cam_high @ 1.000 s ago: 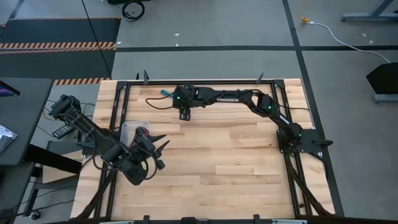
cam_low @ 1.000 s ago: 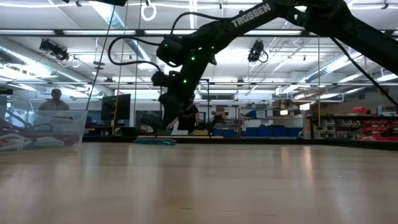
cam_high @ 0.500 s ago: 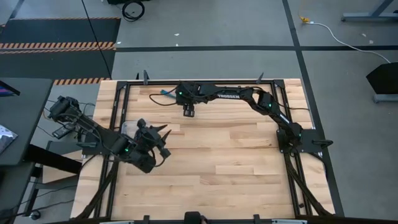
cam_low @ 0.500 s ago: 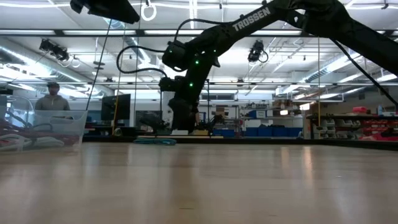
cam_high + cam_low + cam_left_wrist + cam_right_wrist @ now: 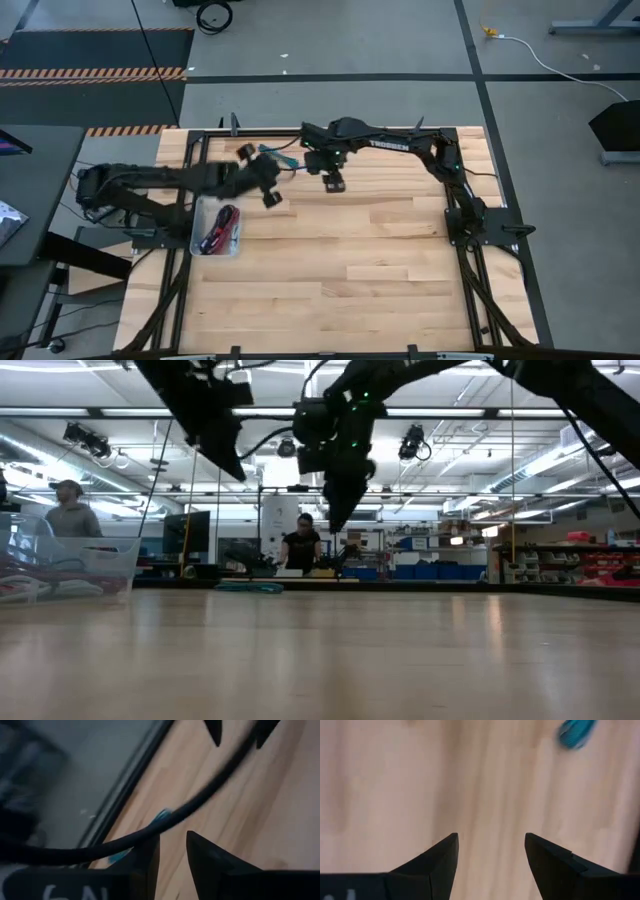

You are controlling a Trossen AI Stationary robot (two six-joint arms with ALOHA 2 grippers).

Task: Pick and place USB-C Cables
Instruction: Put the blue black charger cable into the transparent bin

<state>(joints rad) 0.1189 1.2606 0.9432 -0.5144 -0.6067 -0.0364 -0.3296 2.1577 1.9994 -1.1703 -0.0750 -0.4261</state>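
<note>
While reaching: left gripper point(image 5: 268, 196), fingers nearly together, empty, nears thin teal cable bundle point(image 5: 277, 153), upper centre.
Right gripper point(image 5: 333, 182): spread, empty.
Advice: widen, descend squarely.

A pale wooden surface point(image 5: 350, 260) sits inside a black metal frame point(image 5: 480, 275). A clear plastic tub point(image 5: 200, 225) stands near its left edge. Two people point(image 5: 68, 510) stand in the room behind.

left tool point(image 5: 268, 190) swung from the bench's near-left, beside the clear tub point(image 5: 197, 243), up to the far edge by the teal cable point(image 5: 272, 152) | tub contents uncovered | right tool point(image 5: 333, 181) shifted rightward, away from the teal cable, raised | person point(image 5: 70, 512) in background moved left
</note>
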